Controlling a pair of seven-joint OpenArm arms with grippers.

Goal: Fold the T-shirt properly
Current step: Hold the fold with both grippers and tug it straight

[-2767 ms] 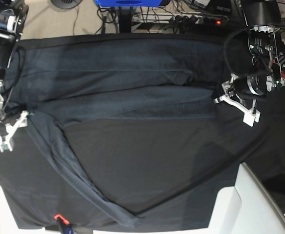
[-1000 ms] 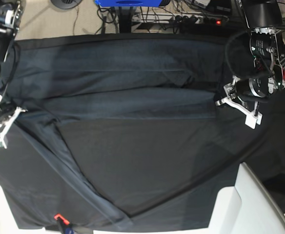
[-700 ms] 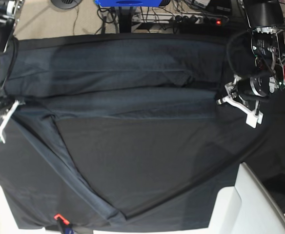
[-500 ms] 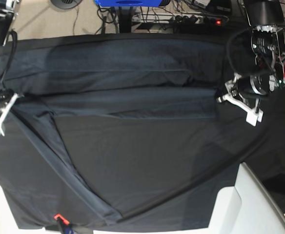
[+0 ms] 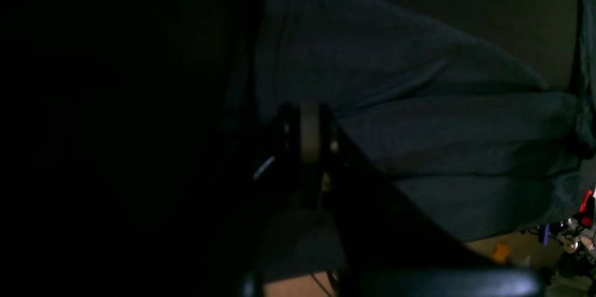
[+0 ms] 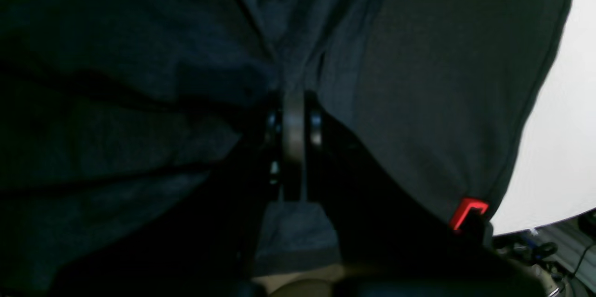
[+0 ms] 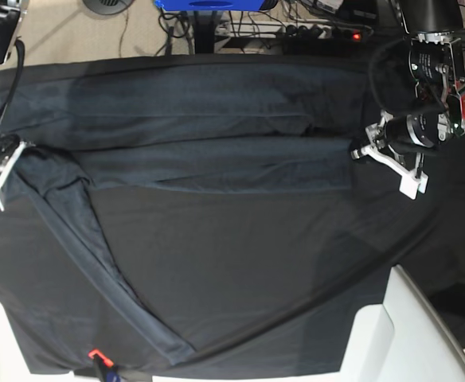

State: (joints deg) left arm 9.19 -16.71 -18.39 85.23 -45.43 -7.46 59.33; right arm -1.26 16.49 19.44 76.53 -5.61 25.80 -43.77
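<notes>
Soft grey T-shirt sits pinched in both clenched claws, left and right; lift evenly, keeping the edge taut.

You're looking at black arm housings trailing black cables, white gripper fingers, a red marking showing on the left wrist.
</notes>
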